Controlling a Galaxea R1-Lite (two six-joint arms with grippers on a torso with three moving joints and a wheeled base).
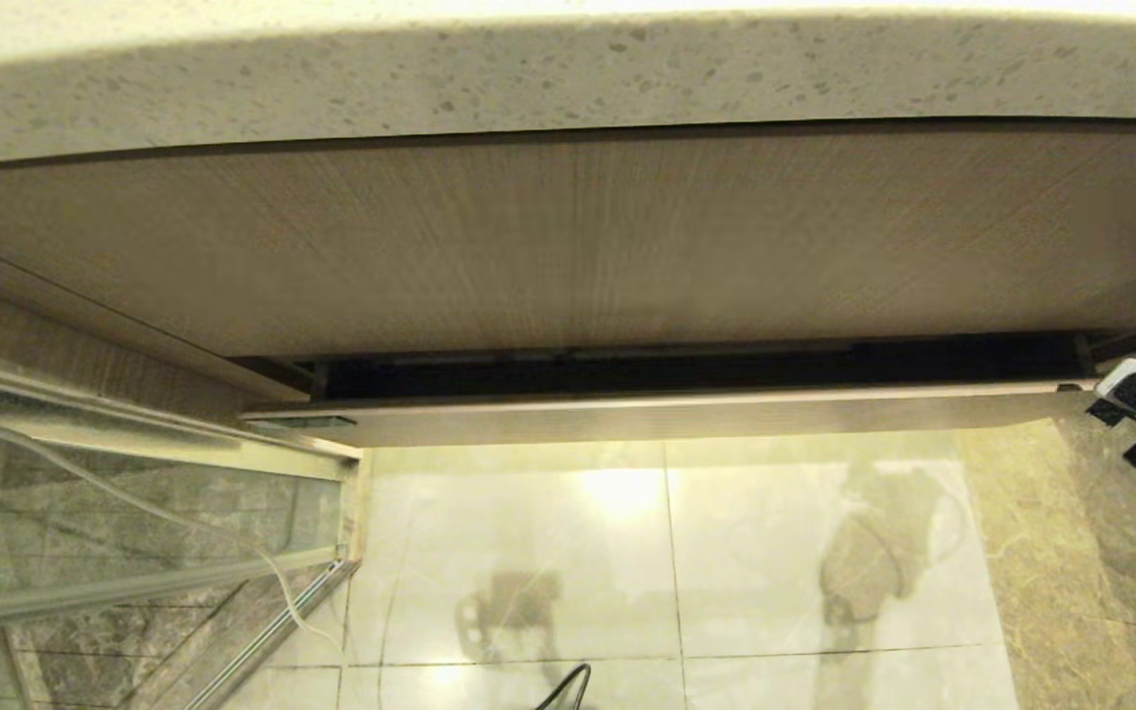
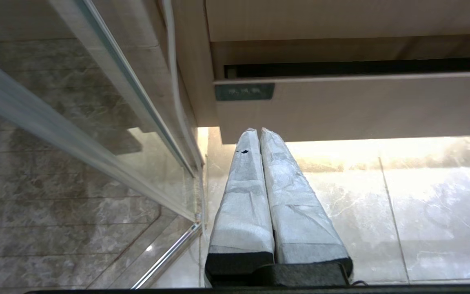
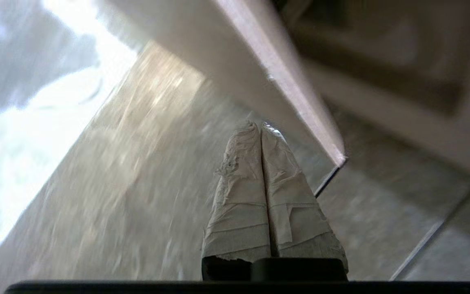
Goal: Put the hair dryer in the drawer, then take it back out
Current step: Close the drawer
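The drawer (image 1: 667, 416) is pulled out a little under the counter, with a dark gap behind its low pale wood-grain front, and its inside is hidden. The hair dryer is out of view. My right gripper (image 1: 1120, 383) sits at the drawer's right end, its wrapped fingers pressed together and empty. The right wrist view shows the right gripper (image 3: 259, 124) shut just below the corner of the drawer front (image 3: 288, 85). The left gripper (image 2: 258, 131) hangs parked and shut below the drawer's left end (image 2: 361, 108).
A speckled stone counter (image 1: 568, 79) overhangs a tall wood-grain panel (image 1: 568, 247) above the drawer. A glass door with a metal frame (image 1: 134, 513) and a thin white cord (image 1: 267, 567) stand at the left. Glossy pale floor tiles (image 1: 667, 552) lie below.
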